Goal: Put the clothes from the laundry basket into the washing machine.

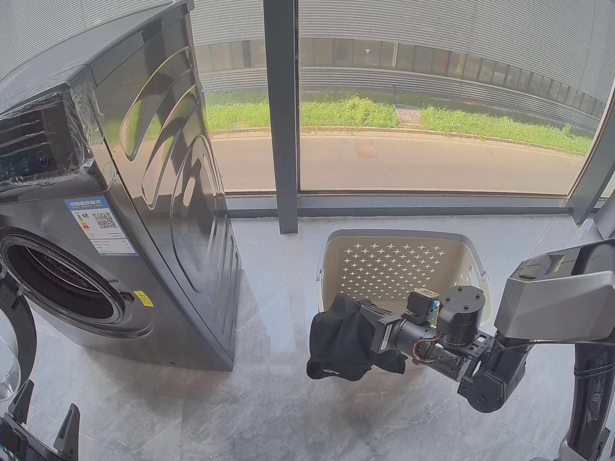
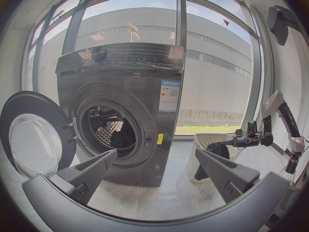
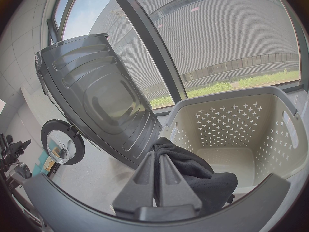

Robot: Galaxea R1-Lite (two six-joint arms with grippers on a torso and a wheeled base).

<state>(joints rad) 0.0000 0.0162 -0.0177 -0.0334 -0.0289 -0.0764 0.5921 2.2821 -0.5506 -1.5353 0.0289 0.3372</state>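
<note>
Grey floor; black garment partly hides clamped right end effector.

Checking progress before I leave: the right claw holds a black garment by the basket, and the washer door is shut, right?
No, the door is open, swung aside in the left wrist view. The right claw does hold the black garment by the basket.
</note>
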